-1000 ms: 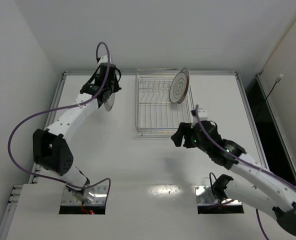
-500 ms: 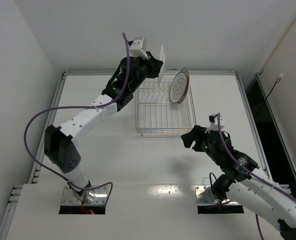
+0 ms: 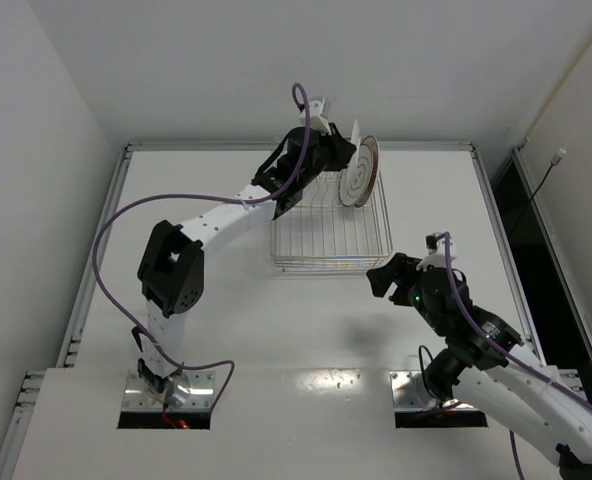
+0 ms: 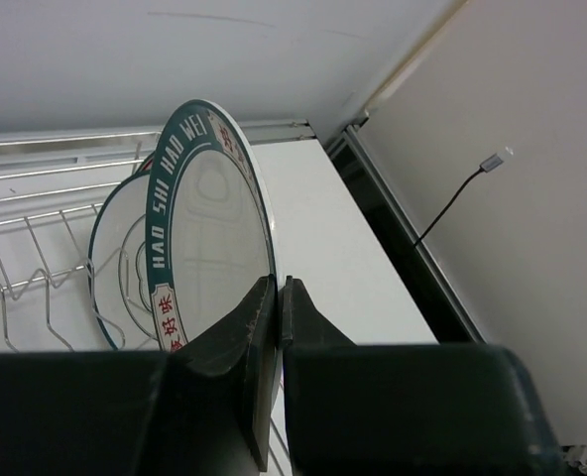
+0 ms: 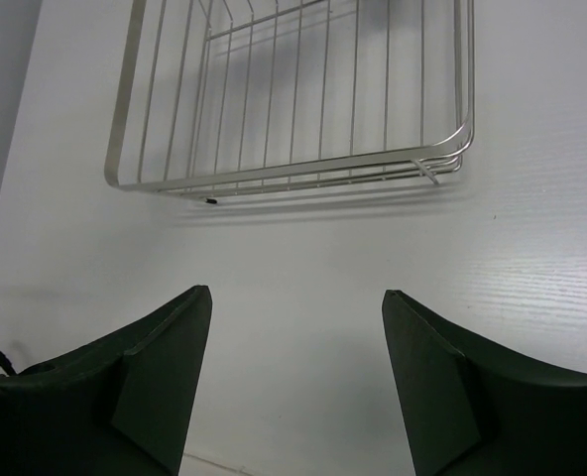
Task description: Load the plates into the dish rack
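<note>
My left gripper [image 3: 341, 148] hangs over the far right of the dish rack [image 3: 326, 215], shut on the edge of a green-rimmed plate [image 4: 204, 228]. It holds that plate upright; the top view shows it edge-on [image 3: 355, 134]. Just beyond it a pale grey plate with a dark ring [image 3: 361, 172] stands on edge in the rack, partly hidden behind the held plate [image 4: 113, 260] in the left wrist view. My right gripper [image 3: 384, 279] hovers open above the table, a little in front of the rack's near right corner [image 5: 442, 149], with nothing between its fingers [image 5: 295, 294].
A raised rim [image 3: 296, 146] runs along the table's far edge, close behind the rack. A dark gap [image 3: 536, 250] runs down the right side by the wall. Purple cables loop off both arms.
The left arm has swung from the far left of the table across to the rack's far right, carrying the plate. The right arm has pulled back a little towards its base.
</note>
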Controlling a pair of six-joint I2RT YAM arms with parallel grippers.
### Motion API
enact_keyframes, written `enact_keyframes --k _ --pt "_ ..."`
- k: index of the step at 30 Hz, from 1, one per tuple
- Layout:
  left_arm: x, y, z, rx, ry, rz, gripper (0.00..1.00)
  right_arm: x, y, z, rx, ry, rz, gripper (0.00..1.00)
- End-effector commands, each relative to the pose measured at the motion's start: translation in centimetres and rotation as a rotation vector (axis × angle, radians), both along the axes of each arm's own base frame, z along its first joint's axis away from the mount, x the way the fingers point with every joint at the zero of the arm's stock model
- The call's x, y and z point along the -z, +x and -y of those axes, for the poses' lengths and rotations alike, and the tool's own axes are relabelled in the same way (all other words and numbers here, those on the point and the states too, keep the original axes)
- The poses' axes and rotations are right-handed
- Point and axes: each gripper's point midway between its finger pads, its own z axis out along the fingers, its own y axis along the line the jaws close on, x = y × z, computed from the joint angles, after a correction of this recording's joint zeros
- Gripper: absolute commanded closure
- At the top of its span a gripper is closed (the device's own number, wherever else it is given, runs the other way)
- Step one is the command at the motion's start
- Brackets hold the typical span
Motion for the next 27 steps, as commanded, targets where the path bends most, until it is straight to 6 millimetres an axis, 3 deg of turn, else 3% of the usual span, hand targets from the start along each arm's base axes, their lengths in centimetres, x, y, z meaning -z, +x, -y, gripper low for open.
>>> enact_keyframes --k 1,4,6,23,27 --pt "-6.3 0.2 0.4 -0.009 -0.166 0.121 1.00 0.0 0.6 0.1 0.027 -0.002 0.005 0.33" --pt "-5.0 0.5 0.5 -0.020 -0.164 0.098 1.00 0.1 0.7 0.0 0.023 -0.019 -0.003 0.33" --pt "-2.7 1.0 0.7 -0.030 -0.151 0.065 1.00 0.1 0.7 0.0 0.023 -0.019 -0.003 0.31" --pt "2.7 3.5 -0.3 -0.161 -0.070 0.003 1.00 0.6 0.9 -0.5 0.003 -0.033 -0.018 0.28" --pt "5.3 4.0 0.0 -0.171 -0.042 -0.025 1.00 0.9 1.2 -0.5 0.003 -0.041 -0.030 0.28"
